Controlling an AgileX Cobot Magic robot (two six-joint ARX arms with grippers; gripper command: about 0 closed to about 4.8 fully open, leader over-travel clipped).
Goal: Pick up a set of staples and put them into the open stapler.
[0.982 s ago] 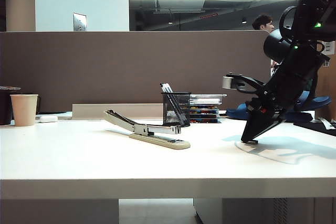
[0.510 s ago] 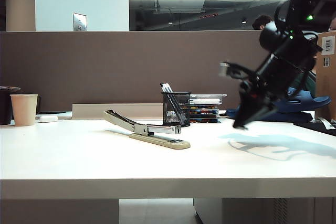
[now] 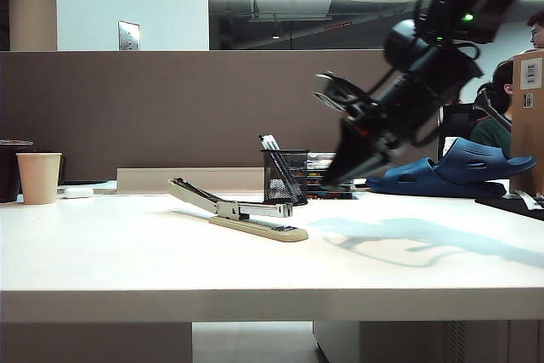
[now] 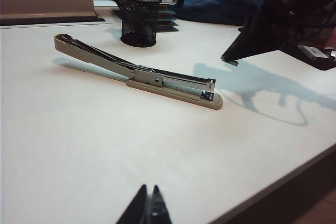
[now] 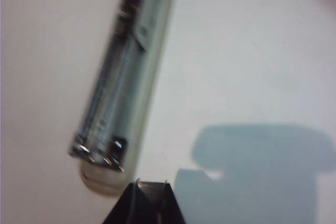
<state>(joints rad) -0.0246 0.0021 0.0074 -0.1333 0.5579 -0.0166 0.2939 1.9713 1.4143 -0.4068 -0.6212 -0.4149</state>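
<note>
White tabletop [image 3: 127,261] fills the foreground, backed by a grey-brown partition. Nearest the left wrist camera, the left gripper [image 4: 148,209] sits low over the table's front edge, its dark fingertips pressed together with nothing between them, well apart from the work.

Farther in lies the long slim beige stapler [image 3: 242,214], its hinged top arm swung back and the silver magazine channel bare; no staples show in it, so the loading is not yet done.

Beyond and above its front end hangs the right gripper [image 3: 333,178], tilted down toward the stapler, clear of the table. In the right wrist view the right gripper's tips [image 5: 150,192] stand nearly closed with a thin pale sliver between them, probably the small silver-grey set of staples, though blur keeps that from being sure. The channel's front end lies just beside those tips. By this reading pickup is done; lining up and seating the strip remain.

Behind stands a black mesh pen cup [image 3: 285,176].
</note>
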